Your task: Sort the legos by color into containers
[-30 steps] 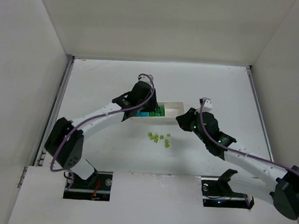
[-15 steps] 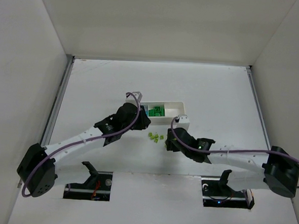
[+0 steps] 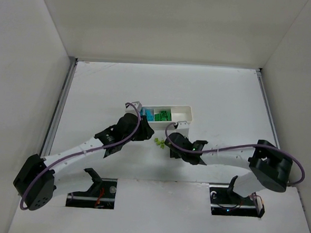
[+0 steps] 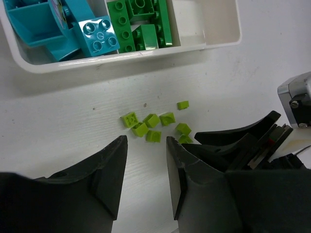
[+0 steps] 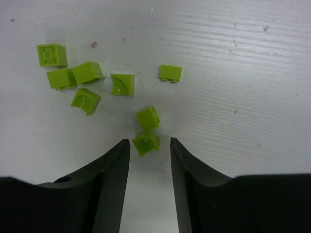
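Observation:
The white tray [image 3: 190, 114] lies at mid-table. Its left compartment holds cyan-blue bricks [image 4: 97, 36], the middle one bright green bricks [image 4: 141, 24], and the right one [image 4: 204, 22] is empty. Several tiny yellow-green pieces [image 3: 158, 142] lie loose on the table in front of the tray, also in the left wrist view [image 4: 153, 121]. My right gripper [image 5: 149, 141] is open, low over the table, with one yellow-green piece [image 5: 146, 144] just between its fingertips, touching neither. My left gripper [image 4: 146, 141] is open and empty, just short of the pieces, close beside the right gripper [image 4: 233, 141].
White walls enclose the table on the left, the back and the right. The two grippers [image 3: 146, 132] [image 3: 169, 144] sit close together over the scattered pieces, with the tray's front wall [image 4: 121, 56] just beyond.
My left gripper has drawn back from over the tray to the table in front of it. My right gripper has swung left and down onto the yellow-green pieces.

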{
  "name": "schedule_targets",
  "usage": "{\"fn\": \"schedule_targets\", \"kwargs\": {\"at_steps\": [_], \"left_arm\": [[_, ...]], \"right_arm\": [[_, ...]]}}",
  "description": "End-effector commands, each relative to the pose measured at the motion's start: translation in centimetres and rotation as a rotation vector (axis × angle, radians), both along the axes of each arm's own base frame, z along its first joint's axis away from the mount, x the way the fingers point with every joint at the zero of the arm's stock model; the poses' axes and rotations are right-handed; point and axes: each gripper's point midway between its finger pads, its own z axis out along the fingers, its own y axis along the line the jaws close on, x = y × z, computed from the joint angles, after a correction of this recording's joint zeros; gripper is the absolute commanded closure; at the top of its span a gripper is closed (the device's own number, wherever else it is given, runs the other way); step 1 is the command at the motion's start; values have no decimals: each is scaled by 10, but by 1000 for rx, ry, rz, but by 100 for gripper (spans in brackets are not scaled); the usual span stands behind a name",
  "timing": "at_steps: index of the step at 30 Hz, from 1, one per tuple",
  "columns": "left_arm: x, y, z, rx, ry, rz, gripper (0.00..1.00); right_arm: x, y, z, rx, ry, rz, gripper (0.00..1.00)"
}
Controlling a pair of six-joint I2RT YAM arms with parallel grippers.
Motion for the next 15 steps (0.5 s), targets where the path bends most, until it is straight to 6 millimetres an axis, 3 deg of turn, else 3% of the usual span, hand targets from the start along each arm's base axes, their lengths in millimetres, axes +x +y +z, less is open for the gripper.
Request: {"fn": "schedule_targets", "kwargs": {"at_steps": [1,5,8,11,15], "left_arm": [[2,2,2,-27,-13,25,64],[1,3,-1,-18,-12,23,62],[1,3,-4,-11,-5,17,60],[0,3,-10,18,6,4,58],[1,-1,-15,56,10,-13,57]], "right_arm": [[7,18,9,37,-23,-1,57],[5,18,1,17,-6,2,65],[1,17,3,25,-17,4,78],[-6,21,27,85,-39,25,81],[-7,23,79,192,-102,59,81]]}}
